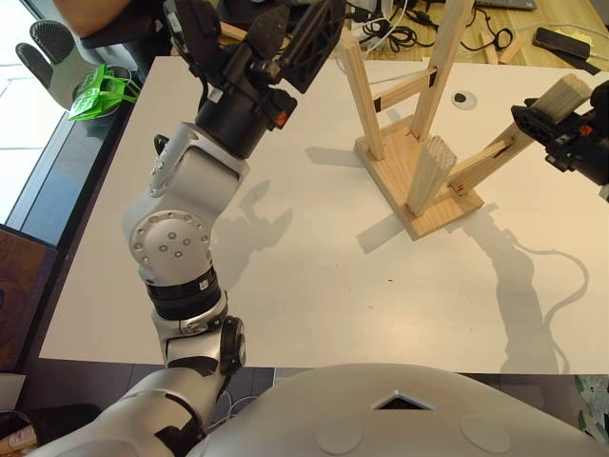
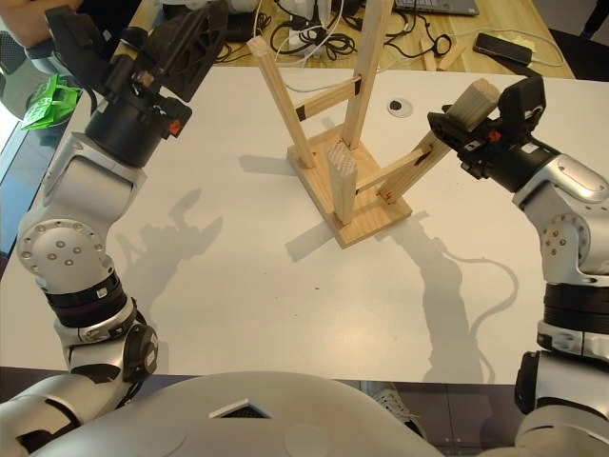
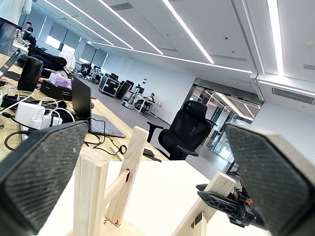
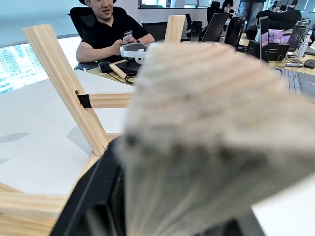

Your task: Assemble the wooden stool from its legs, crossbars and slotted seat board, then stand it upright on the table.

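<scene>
The stool [image 2: 352, 190] lies inverted on the table [image 1: 285, 286], seat down. My right gripper [image 2: 485, 112] clamps the stool's rightmost leg [image 1: 561, 95], whose axis slants up from the seat toward it. My left gripper [image 2: 133, 52], wide open, hangs left of the stool, apart.

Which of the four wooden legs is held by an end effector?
The pale wooden stool leg leaning toward the robot's right: the right end effector grips its top end. The other three legs stand free.

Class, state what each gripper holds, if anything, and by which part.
The right gripper holds the upturned stool by the free end of one leg. The left gripper is open and holds nothing.
</scene>
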Controlling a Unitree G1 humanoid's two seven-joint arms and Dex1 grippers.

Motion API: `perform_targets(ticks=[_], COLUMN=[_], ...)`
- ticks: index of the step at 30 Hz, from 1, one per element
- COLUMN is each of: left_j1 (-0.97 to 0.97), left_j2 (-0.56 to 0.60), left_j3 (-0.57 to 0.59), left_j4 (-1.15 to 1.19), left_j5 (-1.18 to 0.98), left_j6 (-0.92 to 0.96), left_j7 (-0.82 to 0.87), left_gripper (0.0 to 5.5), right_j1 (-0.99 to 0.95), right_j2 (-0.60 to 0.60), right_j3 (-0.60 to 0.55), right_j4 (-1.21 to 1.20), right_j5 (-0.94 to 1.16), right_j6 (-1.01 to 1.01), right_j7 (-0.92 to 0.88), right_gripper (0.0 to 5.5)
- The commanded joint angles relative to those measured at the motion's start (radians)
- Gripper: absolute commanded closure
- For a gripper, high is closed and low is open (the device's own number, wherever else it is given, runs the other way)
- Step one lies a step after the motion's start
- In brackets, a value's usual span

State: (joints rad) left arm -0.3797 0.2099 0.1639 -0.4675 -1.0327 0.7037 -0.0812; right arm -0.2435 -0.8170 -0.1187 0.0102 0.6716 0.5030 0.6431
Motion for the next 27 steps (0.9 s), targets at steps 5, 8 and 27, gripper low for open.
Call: perform_targets(ticks=[5,8,27], left_j1=[-0.012,-0.014,-0.022], left_j2=[0.008,0.007,-0.001], left_j3=[-0.002,-0.002,-0.022], left_j4=[0.008,0.011,0.027], left_j5=[0.011,0.013,0.027], left_j6=[-0.001,-0.003,-0.013], left_j7=[0.003,0.003,-0.014], left_gripper=[0.41,0.41,0.41], right_j1=[0.122,0.088,-0.098], right_j2=[-0.13,-0.087,0.159], right_j3=[0.263,0.219,-0.145], right_j4=[0.102,0.114,-0.026], right_j5=[-0.301,-0.28,-0.066], right_j6=[0.194,0.178,0.124], right_j7=[-0.003,-0.039,-0.135], right_gripper=[2.96,2.59,0.91])
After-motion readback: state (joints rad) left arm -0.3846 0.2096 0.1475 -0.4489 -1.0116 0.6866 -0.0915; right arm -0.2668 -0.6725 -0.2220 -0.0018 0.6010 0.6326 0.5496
